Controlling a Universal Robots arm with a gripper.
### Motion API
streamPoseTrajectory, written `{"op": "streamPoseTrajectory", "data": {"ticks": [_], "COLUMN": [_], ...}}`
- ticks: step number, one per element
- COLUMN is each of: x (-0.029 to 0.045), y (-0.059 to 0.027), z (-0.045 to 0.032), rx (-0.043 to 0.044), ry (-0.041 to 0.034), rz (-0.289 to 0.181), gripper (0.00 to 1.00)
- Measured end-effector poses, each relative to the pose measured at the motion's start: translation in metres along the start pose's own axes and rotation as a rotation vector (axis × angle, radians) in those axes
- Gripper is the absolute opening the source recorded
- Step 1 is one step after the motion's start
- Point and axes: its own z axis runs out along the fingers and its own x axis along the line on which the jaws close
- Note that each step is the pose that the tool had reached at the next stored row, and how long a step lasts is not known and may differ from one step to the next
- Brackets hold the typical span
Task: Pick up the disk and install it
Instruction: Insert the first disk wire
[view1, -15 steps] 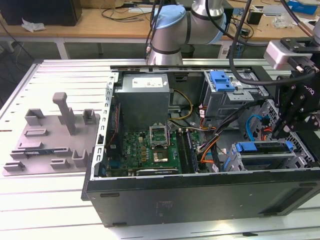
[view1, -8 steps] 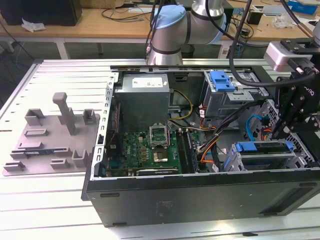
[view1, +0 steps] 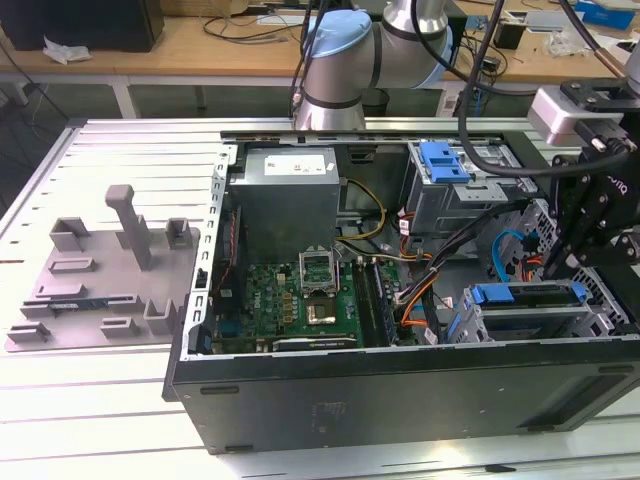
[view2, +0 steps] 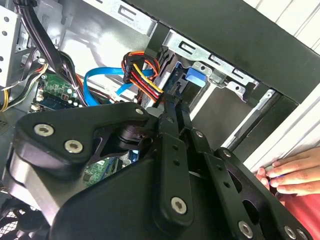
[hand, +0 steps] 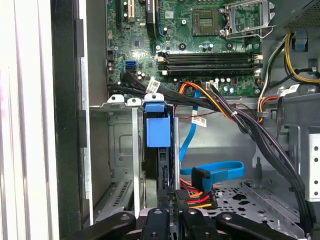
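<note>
The disk (view1: 525, 297) sits edge-up in the lower drive cage at the exterior view's right end of the open computer case, its blue rail bracket on top. That bracket (hand: 156, 131) also appears in both wrist views (view2: 194, 77), between the cage's metal rails. My gripper (view1: 557, 262) hangs over the cage's right end. Its black fingers (hand: 174, 196) lie close together, shut, with their tips (view2: 173, 106) at the disk's cable end. Whether they touch the disk is hidden by the linkage.
A blue data cable (hand: 215, 170) and orange-and-black power leads (hand: 197, 194) crowd the fingers. The upper drive cage carries a blue latch (view1: 445, 160). The motherboard (view1: 300, 300) and power supply (view1: 285, 190) fill the case's left. A person's hand (view2: 290, 172) rests outside the case wall. A grey fixture plate (view1: 100, 270) lies left.
</note>
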Motion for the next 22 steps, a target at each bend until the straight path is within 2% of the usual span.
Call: {"op": "streamPoseTrajectory", "data": {"ticks": [22], "x": [0.0019], "y": [0.0], "z": [0.0055], "rx": [-0.0002], "ry": [-0.0071], "rz": [0.0], "gripper": [0.17]}}
